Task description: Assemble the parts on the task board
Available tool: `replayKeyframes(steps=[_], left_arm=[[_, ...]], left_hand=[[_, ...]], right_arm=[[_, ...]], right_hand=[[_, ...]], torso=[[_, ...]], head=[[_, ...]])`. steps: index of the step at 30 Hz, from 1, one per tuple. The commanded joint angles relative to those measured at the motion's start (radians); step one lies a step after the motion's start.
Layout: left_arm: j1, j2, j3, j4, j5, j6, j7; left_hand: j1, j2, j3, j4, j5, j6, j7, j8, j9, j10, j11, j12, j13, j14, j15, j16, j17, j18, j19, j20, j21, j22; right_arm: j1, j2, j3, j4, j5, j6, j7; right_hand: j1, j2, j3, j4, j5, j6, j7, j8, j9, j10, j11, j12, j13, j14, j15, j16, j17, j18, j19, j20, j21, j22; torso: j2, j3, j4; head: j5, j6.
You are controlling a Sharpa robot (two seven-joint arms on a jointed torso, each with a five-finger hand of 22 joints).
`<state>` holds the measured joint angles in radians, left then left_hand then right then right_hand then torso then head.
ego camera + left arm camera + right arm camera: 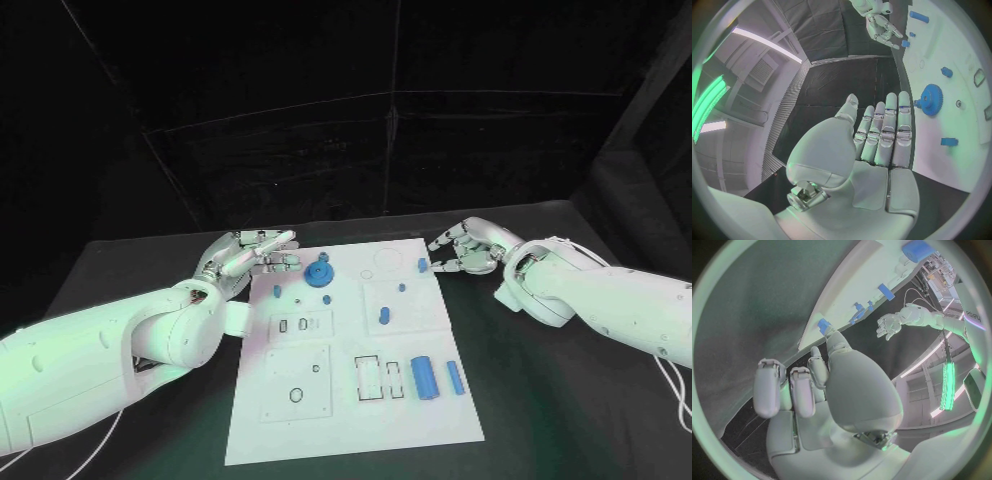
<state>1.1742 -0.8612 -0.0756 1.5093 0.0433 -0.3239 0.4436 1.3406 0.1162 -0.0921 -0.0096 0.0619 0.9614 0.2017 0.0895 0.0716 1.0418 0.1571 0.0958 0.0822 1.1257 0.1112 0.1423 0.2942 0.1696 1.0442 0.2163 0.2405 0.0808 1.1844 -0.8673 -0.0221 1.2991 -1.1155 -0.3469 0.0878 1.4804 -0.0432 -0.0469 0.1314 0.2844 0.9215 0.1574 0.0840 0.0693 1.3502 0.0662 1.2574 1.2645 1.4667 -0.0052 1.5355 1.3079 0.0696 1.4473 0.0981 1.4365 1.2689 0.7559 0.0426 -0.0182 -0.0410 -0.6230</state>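
Observation:
The white task board [433, 420] lies in the middle of the table. A blue gear [320, 272] stands near its far left part, with small blue pieces [274, 293] around it. Two blue cylinders [423, 375] lie by slots at the near right. My left hand [253, 252] hovers at the board's far left corner, fingers straight and together [886, 130], holding nothing; the gear [931, 99] is just beyond its fingertips. My right hand [462, 245] is at the far right edge, fingers loosely bent and apart from the thumb [832, 340], which reaches toward a small blue piece [423, 265] [824, 325].
A blue oval piece [384, 316] lies mid-board. Black table [577, 400] surrounds the board, with dark curtains behind. My left forearm [130, 350] lies along the board's left side, and my right forearm [606, 300] along its right.

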Motion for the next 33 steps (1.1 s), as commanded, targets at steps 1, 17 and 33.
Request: replayKeyframes(steps=[1, 17, 33], left_arm=[[0.001, 0.002, 0.001, -0.001, 0.003, 0.017, 0.009], [0.001, 0.007, 0.001, -0.004, 0.003, 0.012, 0.006], [0.001, 0.011, 0.001, -0.008, 0.003, 0.015, 0.001]], left_hand=[[0.011, 0.002, 0.0, -0.006, 0.005, 0.006, 0.001, -0.003, 0.001, 0.006, -0.001, -0.001, 0.0, 0.001, -0.002, -0.006, 0.002, 0.014, 0.006, 0.0, -0.001, -0.001], [0.016, 0.006, 0.004, -0.009, 0.005, 0.006, 0.001, -0.004, 0.001, 0.006, -0.001, -0.002, 0.0, 0.001, -0.003, -0.008, 0.003, 0.013, 0.006, -0.001, -0.002, -0.001], [0.017, 0.008, 0.006, -0.01, 0.005, 0.006, 0.002, -0.005, 0.0, 0.006, -0.001, -0.002, -0.001, 0.001, -0.003, -0.009, 0.003, 0.013, 0.006, -0.001, -0.002, -0.002]], right_arm=[[-0.001, 0.008, 0.001, -0.003, -0.016, 0.028, 0.007], [-0.019, 0.031, 0.001, -0.01, -0.048, 0.048, -0.021], [-0.02, 0.053, 0.001, -0.021, -0.043, 0.025, -0.026]], right_hand=[[0.012, 0.003, 0.0, -0.006, -0.006, -0.002, 0.001, -0.002, -0.001, -0.001, 0.002, 0.001, 0.004, 0.088, -0.004, 0.0, 0.193, -0.01, -0.003, -0.003, 0.001, 0.004], [0.015, 0.022, 0.01, -0.008, -0.008, 0.023, 0.0, 0.012, 0.003, 0.008, 0.001, 0.011, 0.013, 0.089, -0.004, 0.002, 0.196, -0.01, 0.0, -0.003, 0.004, 0.008], [0.011, 0.044, 0.023, -0.005, -0.009, 0.046, -0.004, 0.022, 0.005, 0.017, -0.002, 0.02, 0.022, 0.089, -0.006, 0.002, 0.197, -0.011, 0.002, -0.005, 0.006, 0.012]], torso=[[0.0, -0.0004, 0.0013], [0.0, -0.0019, -0.0005], [0.0, -0.0011, 0.0007]], head=[[-0.001, -0.004], [0.0, -0.013], [0.001, -0.014]])
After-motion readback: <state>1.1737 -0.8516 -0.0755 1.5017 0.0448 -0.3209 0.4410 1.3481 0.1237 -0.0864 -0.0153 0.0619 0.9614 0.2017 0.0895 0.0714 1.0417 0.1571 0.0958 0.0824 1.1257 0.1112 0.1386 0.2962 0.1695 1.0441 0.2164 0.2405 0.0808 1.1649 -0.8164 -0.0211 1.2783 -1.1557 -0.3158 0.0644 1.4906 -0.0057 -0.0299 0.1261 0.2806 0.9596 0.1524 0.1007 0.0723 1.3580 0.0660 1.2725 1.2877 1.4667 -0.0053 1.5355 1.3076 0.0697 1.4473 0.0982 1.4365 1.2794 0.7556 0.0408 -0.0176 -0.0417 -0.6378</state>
